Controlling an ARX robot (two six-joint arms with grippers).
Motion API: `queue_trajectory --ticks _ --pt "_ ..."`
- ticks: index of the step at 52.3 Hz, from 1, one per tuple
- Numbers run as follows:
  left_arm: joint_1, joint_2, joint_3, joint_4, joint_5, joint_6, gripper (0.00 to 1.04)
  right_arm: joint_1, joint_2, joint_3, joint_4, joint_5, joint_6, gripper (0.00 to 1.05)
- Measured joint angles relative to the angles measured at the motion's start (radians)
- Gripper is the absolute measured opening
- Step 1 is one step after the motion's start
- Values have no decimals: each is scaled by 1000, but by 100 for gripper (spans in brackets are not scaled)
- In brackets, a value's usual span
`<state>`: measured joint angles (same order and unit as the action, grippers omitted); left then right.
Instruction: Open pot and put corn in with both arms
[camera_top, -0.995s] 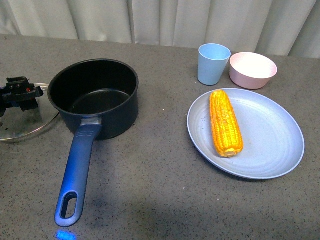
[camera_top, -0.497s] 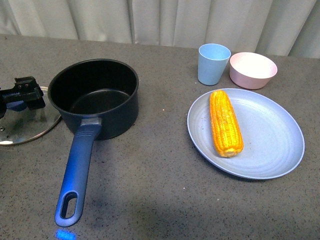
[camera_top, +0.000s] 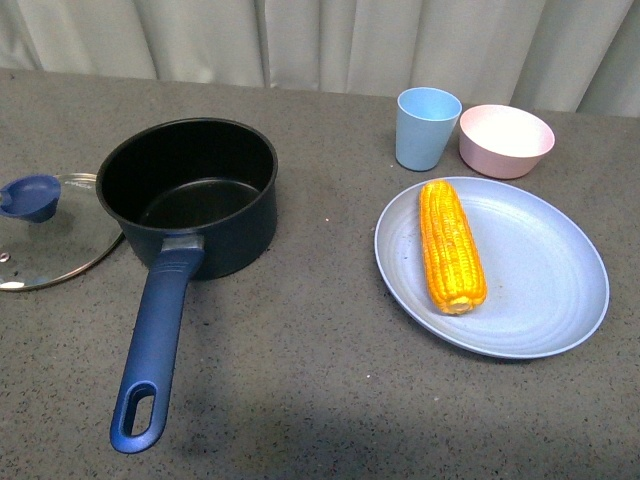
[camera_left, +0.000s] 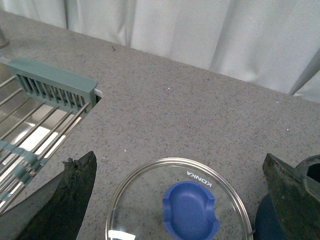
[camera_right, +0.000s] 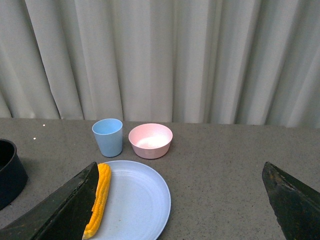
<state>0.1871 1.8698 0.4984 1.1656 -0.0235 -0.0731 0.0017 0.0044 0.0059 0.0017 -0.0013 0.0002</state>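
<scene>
The navy-blue pot (camera_top: 188, 195) stands open and empty at the left, its long handle (camera_top: 150, 360) pointing to the front. Its glass lid (camera_top: 60, 250) with a blue knob (camera_top: 30, 197) lies flat on the table, left of the pot. The corn (camera_top: 451, 246) lies on a light-blue plate (camera_top: 540, 300) at the right. Neither arm shows in the front view. My left gripper (camera_left: 179, 157) is open and empty, above the lid (camera_left: 145, 200) and its knob (camera_left: 191, 210). My right gripper (camera_right: 180, 165) is open and empty, back from the plate (camera_right: 140, 200) and the corn (camera_right: 100, 200).
A light-blue cup (camera_top: 427, 127) and a pink bowl (camera_top: 506, 139) stand behind the plate. A metal dish rack (camera_left: 40, 110) with a green-grey end piece lies beyond the lid in the left wrist view. A white curtain hangs behind the table.
My left gripper, which was at the lid's knob, has drawn back out of the front view to the left. The lid lies where it was set, its knob uncovered.
</scene>
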Motion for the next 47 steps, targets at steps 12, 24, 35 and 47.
queue_trajectory --ticks 12,24,35,47 --pt "2 -243 -142 -97 9 -5 98 0 0 0 0 0 0 96" --pt "-21 -536 -246 -202 -4 -13 98 0 0 0 0 0 0 96" --pt "-45 -668 -370 -111 156 46 71 0 0 0 0 0 0 96" --pt "-91 -869 -437 -240 115 61 28 0 0 0 0 0 0 96"
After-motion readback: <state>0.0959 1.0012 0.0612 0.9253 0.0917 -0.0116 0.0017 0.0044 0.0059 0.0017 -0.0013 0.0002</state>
